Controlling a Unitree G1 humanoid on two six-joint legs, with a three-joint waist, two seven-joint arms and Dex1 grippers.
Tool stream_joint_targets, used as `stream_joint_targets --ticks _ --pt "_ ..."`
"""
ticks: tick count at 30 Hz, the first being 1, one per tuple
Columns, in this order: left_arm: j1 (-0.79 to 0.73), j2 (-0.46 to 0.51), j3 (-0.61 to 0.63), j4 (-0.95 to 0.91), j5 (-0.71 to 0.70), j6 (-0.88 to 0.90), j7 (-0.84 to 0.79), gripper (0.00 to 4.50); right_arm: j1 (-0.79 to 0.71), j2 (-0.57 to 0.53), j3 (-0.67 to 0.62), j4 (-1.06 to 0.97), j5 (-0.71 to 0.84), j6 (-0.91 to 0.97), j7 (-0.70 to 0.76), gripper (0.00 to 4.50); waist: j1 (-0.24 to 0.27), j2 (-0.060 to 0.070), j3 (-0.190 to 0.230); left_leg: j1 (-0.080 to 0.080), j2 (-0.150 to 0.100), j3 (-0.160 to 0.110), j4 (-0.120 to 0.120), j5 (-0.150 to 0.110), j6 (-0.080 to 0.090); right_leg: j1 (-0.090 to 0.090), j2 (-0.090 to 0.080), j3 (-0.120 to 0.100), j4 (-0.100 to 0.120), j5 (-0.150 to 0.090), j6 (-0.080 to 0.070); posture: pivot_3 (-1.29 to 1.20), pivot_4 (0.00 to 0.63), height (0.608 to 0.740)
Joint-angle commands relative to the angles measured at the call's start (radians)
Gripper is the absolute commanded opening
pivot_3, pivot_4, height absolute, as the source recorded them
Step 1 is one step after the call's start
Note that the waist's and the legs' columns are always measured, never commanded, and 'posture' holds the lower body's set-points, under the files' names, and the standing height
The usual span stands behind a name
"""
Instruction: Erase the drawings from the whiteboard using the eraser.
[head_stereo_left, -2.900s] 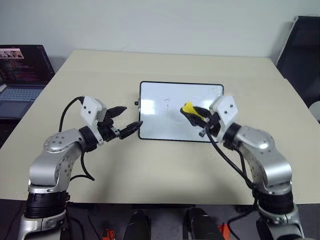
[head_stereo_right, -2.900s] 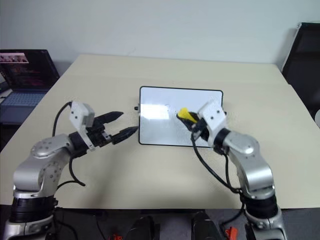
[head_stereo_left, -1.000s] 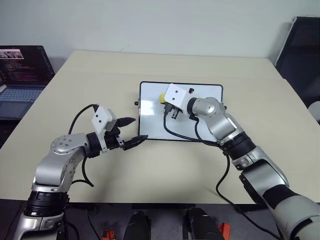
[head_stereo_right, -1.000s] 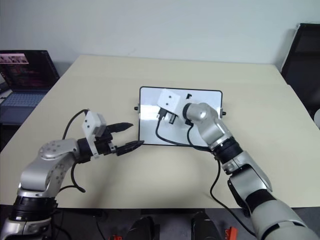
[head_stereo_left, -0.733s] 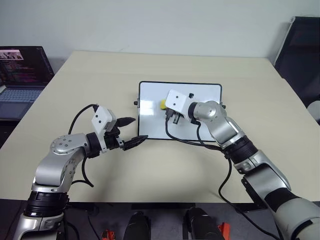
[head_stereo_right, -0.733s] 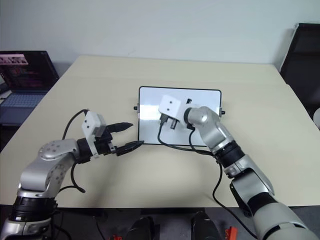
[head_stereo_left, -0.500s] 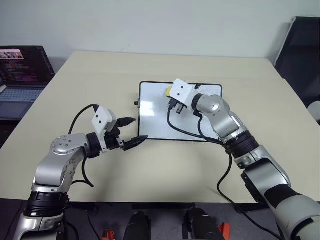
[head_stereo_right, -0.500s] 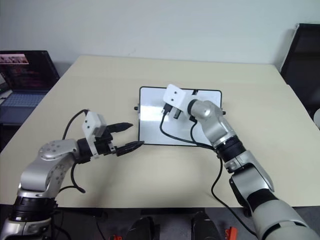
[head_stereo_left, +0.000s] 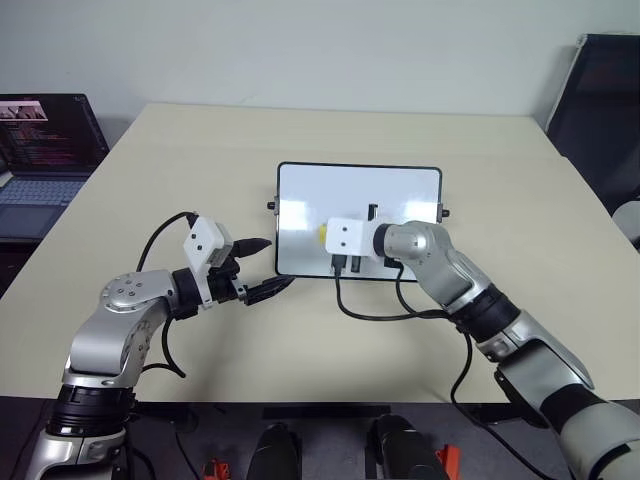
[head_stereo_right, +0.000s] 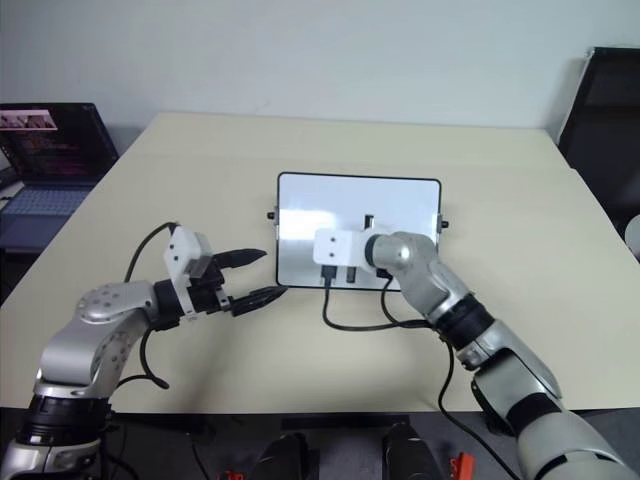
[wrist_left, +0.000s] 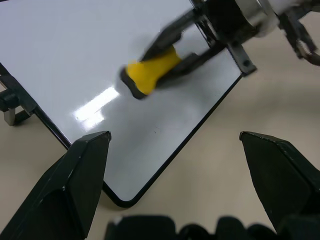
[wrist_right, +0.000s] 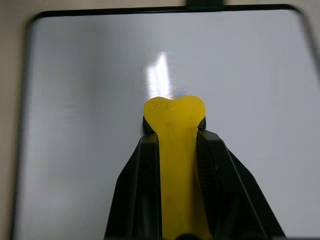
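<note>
The whiteboard (head_stereo_left: 300, 195) lies flat in the middle of the table. My right gripper (head_stereo_left: 328, 240) is shut on the yellow eraser (head_stereo_left: 323, 234) and holds it against the board's near-left part. In the right wrist view the eraser (wrist_right: 175, 112) juts out from between the two black fingers (wrist_right: 145, 170) onto the white surface. The drawings are out of view; the bare board carries only glare. My left gripper (head_stereo_left: 268, 264) stands open just off the board's near-left corner, with nothing between its fingers (wrist_left: 85, 175).
An open laptop (head_stereo_left: 40, 150) sits off the table's left side and a black chair (head_stereo_left: 600, 90) stands at the right. The right arm's black cable (head_stereo_left: 385, 315) loops over the table (head_stereo_left: 200, 150) in front of the board.
My right gripper swept the eraser from the board's right middle to its near-left part. The left arm moved a little.
</note>
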Motion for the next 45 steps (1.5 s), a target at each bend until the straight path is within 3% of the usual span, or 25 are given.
stream_joint_targets --ticks 1,8,11,17,22,28,33,39,45 --pt "0.002 0.007 0.019 -0.014 -0.003 -0.021 -0.003 4.5 -0.019 -0.008 -0.073 0.016 -0.005 0.001 -0.054 0.65 0.002 0.0 0.0 0.0 0.0 0.0 0.0 0.0 0.0 0.0 0.0 0.0 -0.001 0.0 0.0 0.0 0.15 0.74" --pt "0.0 0.004 0.015 -0.006 -0.003 -0.026 -0.008 4.5 0.092 -0.034 -0.018 -0.125 0.055 0.079 0.188 0.65 0.0 0.0 0.0 -0.001 0.0 0.0 -0.003 0.0 0.0 0.0 0.0 0.0 -0.002 -0.002 0.001 0.0 0.15 0.74" --pt "-0.003 0.004 0.013 0.0 -0.002 -0.029 -0.011 4.5 0.128 -0.038 -0.009 -0.181 0.054 0.096 0.223 0.65 0.0 0.0 0.0 -0.001 0.0 0.0 -0.003 0.0 0.0 0.0 0.0 0.0 -0.002 -0.003 0.002 0.0 0.15 0.74" --pt "-0.014 0.0 0.003 0.012 0.001 -0.041 -0.016 4.5 0.148 -0.006 -0.117 -0.253 0.065 0.136 0.092 0.65 0.001 0.0 0.0 -0.001 0.0 0.0 -0.001 0.0 0.0 0.0 0.0 0.0 -0.001 -0.002 0.001 0.0 0.15 0.74" --pt "-0.033 -0.034 0.01 0.012 -0.016 -0.082 -0.023 4.5 0.271 0.031 -0.331 -0.526 0.18 0.331 0.024 0.65 0.007 0.0 0.0 -0.003 0.0 0.0 -0.003 0.0 -0.001 -0.001 0.0 -0.001 -0.002 -0.002 0.001 0.0 0.15 0.74" --pt "-0.084 -0.048 -0.017 -0.004 -0.023 -0.105 -0.053 4.5 0.551 0.025 -0.624 -0.975 0.304 0.658 -0.001 0.65 0.024 0.0 0.0 -0.004 0.0 -0.001 -0.004 -0.003 -0.004 -0.001 0.0 -0.002 -0.002 -0.003 0.002 0.0 0.15 0.74" --pt "-0.178 -0.06 -0.102 0.027 -0.011 -0.12 -0.147 4.5 0.695 0.05 -0.732 -1.159 0.355 0.825 -0.057 0.65 0.021 0.001 0.0 -0.002 0.0 0.0 -0.003 -0.003 -0.004 -0.001 0.0 -0.001 -0.001 -0.009 0.001 0.0 0.15 0.74" --pt "-0.334 -0.132 -0.244 0.117 0.03 -0.156 -0.263 4.5 0.844 0.082 -0.722 -1.16 0.362 0.853 -0.148 0.65 0.025 0.0 0.0 -0.002 0.0 0.0 -0.001 -0.003 -0.004 0.0 -0.001 0.0 -0.002 -0.008 0.0 0.0 0.15 0.74" --pt "-0.468 -0.244 -0.368 0.241 0.124 -0.266 -0.335 4.5 0.844 0.075 -0.744 -0.987 0.349 0.778 -0.249 0.65 0.025 0.0 0.0 -0.002 0.0 0.0 -0.001 -0.003 -0.004 0.0 -0.001 0.0 -0.002 -0.008 0.001 0.0 0.15 0.74"
